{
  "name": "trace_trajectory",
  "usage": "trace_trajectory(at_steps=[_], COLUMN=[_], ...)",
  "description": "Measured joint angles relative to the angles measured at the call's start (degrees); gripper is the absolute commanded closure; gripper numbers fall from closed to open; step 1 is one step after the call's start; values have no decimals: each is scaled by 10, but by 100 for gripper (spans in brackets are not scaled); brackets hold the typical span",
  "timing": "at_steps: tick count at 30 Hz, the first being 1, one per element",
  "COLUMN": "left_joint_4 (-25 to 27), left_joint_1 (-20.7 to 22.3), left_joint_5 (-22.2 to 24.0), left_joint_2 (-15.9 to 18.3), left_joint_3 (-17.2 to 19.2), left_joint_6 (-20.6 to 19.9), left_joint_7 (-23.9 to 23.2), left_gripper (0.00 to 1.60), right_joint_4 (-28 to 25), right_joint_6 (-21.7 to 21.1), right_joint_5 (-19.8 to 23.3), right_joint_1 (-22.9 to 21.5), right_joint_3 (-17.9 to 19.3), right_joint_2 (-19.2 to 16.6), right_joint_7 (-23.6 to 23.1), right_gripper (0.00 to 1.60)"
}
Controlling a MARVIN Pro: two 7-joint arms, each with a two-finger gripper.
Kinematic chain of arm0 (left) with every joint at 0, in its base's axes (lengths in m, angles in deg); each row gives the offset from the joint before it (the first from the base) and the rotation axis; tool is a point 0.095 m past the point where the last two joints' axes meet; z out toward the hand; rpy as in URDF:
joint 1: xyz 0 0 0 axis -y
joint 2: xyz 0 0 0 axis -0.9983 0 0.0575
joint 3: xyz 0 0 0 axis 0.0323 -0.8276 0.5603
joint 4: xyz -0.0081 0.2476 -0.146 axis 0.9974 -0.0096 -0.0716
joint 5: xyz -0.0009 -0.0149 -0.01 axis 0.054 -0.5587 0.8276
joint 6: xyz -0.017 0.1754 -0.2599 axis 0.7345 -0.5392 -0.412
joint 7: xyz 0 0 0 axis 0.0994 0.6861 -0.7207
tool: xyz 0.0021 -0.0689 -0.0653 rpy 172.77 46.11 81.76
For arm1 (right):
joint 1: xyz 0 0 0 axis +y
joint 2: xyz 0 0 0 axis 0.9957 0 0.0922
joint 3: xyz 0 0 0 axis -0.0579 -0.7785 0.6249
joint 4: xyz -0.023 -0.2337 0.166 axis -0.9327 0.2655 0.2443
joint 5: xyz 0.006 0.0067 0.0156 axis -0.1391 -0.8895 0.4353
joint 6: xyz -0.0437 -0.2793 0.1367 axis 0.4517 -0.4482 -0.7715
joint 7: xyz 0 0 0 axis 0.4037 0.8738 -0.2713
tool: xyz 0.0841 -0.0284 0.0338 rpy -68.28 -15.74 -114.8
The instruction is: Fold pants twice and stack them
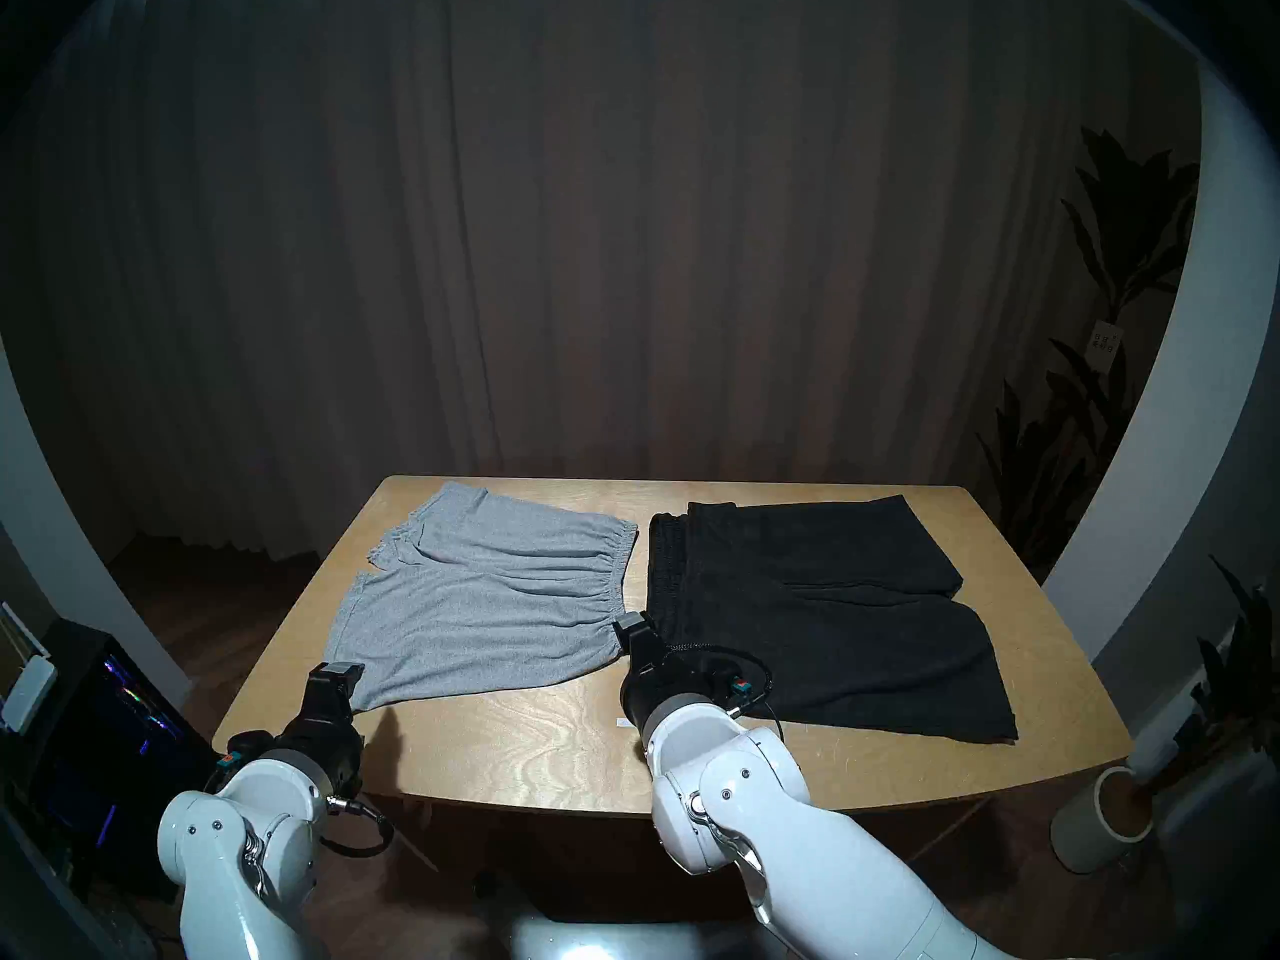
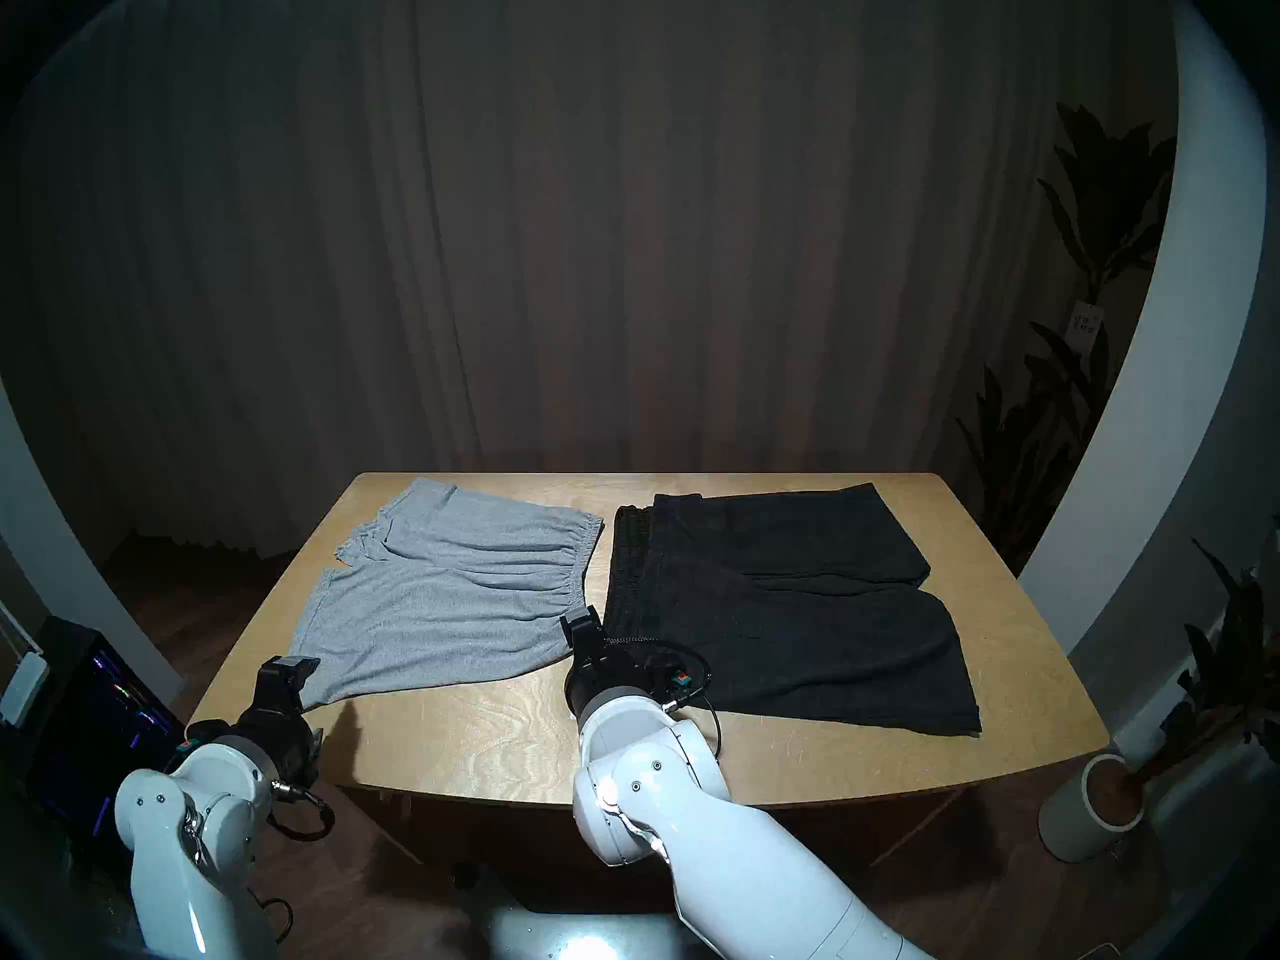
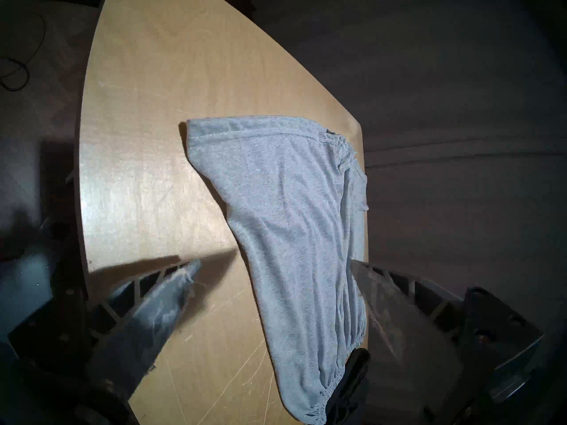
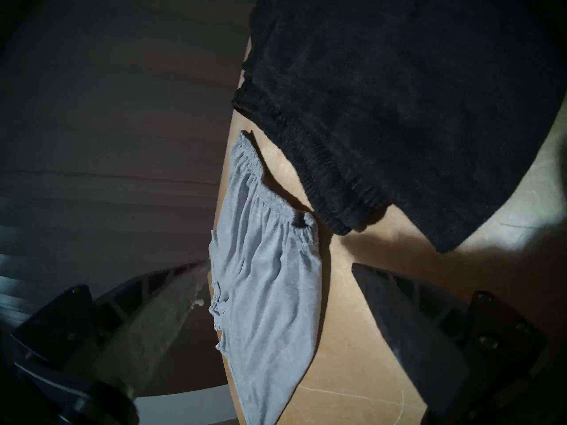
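Dark curtains (image 1: 623,245) hang behind the wooden table (image 1: 526,737), where grey shorts (image 1: 478,598) lie flat on the left and black shorts (image 1: 824,612) on the right, waistbands facing, apart. Left gripper (image 1: 337,673) angles down over the grey shorts' near left corner, jaws apart, empty. Right gripper (image 1: 634,622) slants down at the near end of the gap between waistbands, jaws apart, empty.
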Motion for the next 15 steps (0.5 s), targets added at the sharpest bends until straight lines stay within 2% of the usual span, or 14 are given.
trace_trajectory(at_steps=[8,15], left_joint_4=[-4,-20], left_joint_1=[22,44], left_joint_5=[10,20], left_joint_2=[8,18], left_joint_3=[3,3], left_joint_6=[16,25], left_joint_7=[57,92], left_gripper=[0,0], right_joint_4=[6,10], right_joint_6=[50,68], right_joint_5=[36,44], right_joint_1=[-37,-62], right_joint_3=[-14,-32], right_joint_2=[16,25], right_joint_7=[74,108], right_gripper=[0,0])
